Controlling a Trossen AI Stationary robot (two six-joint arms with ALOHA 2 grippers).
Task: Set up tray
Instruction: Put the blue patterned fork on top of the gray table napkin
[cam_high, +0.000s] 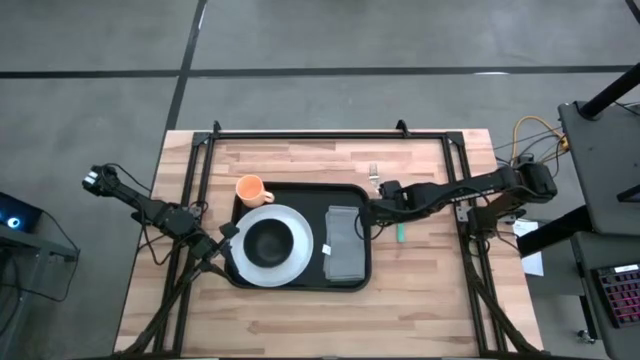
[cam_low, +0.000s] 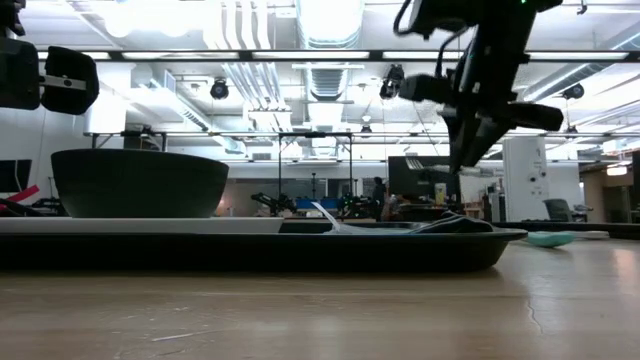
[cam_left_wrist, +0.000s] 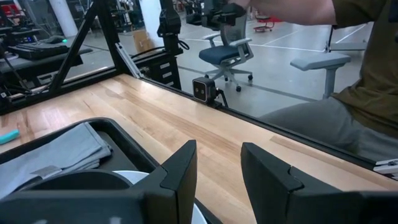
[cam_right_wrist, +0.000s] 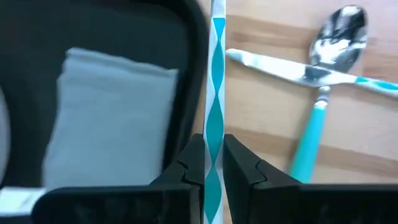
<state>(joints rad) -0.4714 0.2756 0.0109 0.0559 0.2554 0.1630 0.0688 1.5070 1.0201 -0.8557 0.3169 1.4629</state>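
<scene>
The black tray (cam_high: 300, 278) lies mid-table and carries a white plate (cam_high: 296, 262) with a dark bowl (cam_high: 268, 240) on it and a folded grey napkin (cam_high: 343, 243). My right gripper (cam_high: 374, 207) hovers by the tray's far right corner, pointing steeply down, shut on a utensil with a white-and-teal handle (cam_right_wrist: 215, 74). The utensil's silver end (cam_high: 374, 175) points toward the far edge. My left gripper (cam_left_wrist: 217, 168) is open and holds nothing; it waits at the tray's left edge (cam_high: 226, 238) beside the plate. My right gripper pinches the narrow handle (cam_right_wrist: 214, 146) between its two fingers, one on each long side. The fingers come from above, slanting down, and lie across the handle. The handle runs along the tray's right rim (cam_right_wrist: 194, 74); whether its far end rests on the table I cannot tell.
An orange cup (cam_high: 250, 188) stands in the tray's far left corner. A knife (cam_right_wrist: 292, 70) and a teal-handled spoon (cam_right_wrist: 314, 118) lie crossed on the wood right of the tray. A seated person (cam_left_wrist: 367, 81) is beyond the table's edge.
</scene>
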